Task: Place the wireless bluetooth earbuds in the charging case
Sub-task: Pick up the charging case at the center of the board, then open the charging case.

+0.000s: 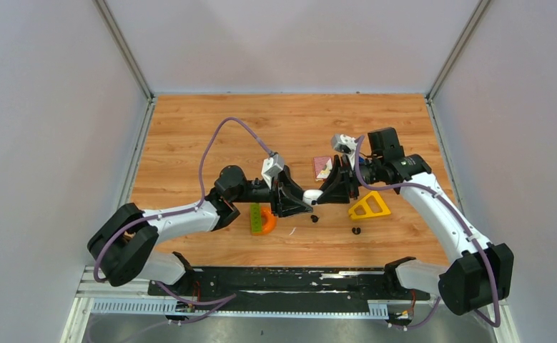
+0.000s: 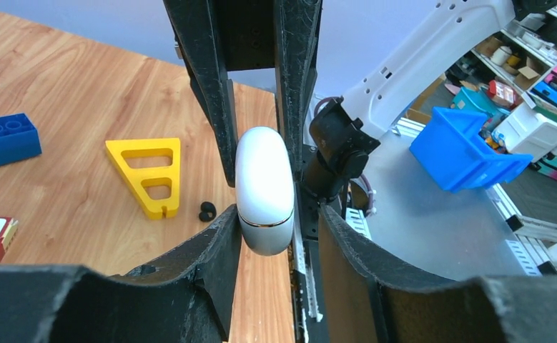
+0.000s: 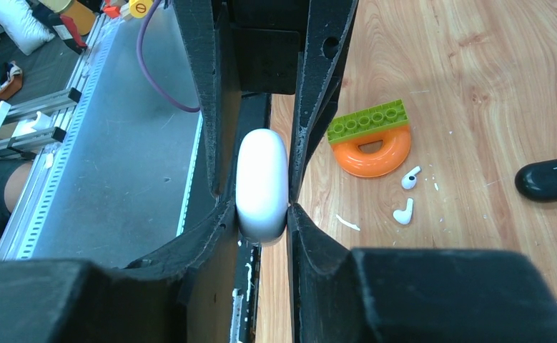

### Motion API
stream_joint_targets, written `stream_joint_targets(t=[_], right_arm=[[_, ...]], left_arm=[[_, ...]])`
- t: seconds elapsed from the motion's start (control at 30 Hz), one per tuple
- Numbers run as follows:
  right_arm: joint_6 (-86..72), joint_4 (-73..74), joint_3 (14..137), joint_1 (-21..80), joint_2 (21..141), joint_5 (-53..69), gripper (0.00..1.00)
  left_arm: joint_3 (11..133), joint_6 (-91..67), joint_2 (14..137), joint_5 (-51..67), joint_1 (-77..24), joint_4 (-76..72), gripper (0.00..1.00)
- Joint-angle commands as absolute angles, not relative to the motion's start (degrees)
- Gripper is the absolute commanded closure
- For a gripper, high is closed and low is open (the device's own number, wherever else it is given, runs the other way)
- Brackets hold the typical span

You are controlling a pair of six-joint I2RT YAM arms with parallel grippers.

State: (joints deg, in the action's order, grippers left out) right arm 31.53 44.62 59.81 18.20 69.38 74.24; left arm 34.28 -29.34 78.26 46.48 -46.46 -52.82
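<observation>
A white charging case (image 1: 312, 194), closed, hangs above the table between both grippers. My right gripper (image 3: 263, 211) is shut on it (image 3: 262, 182), with both fingers pressed to its sides. My left gripper (image 2: 279, 221) is open around the case's other end (image 2: 264, 189); one finger touches it and the other stands apart. Two white stemmed earbuds (image 3: 410, 177) (image 3: 403, 211) lie on the wood beside a black charging case (image 3: 550, 179). Two black earbuds (image 1: 314, 218) (image 1: 356, 230) lie below the grippers; one shows in the left wrist view (image 2: 206, 211).
A green brick (image 1: 256, 217) rests on an orange ring (image 1: 268, 223) under the left arm. A yellow triangle frame (image 1: 369, 206) lies right of centre. A card (image 1: 322, 166) and a blue brick (image 2: 3, 141) lie behind. A thin white sliver (image 3: 347, 223) lies near the white earbuds.
</observation>
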Motion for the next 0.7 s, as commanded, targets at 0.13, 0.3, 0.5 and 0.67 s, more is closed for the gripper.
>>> stream_joint_targets(t=[0.13,0.3,0.5,0.67], right_arm=[[29.8,39.9,59.6,18.3,69.8,75.1,0.96],[28.3,37.4,57.7,18.3,68.5,74.7,0.96],[27.5,36.2,56.4,18.3,67.9,73.5,0.96],[26.6,35.3,55.7,18.3,68.1,72.0,0.91]], left_arm=[[34.7,-28.6,78.5,46.6,-46.6,-54.6,0.55],[34.7,-28.8,79.0,47.0,-46.6,-55.4,0.62],[35.1,-29.1,79.6,48.3,-46.6,-56.1,0.74],[34.9,-28.3,79.6,48.4,-46.6,-55.5,0.69]])
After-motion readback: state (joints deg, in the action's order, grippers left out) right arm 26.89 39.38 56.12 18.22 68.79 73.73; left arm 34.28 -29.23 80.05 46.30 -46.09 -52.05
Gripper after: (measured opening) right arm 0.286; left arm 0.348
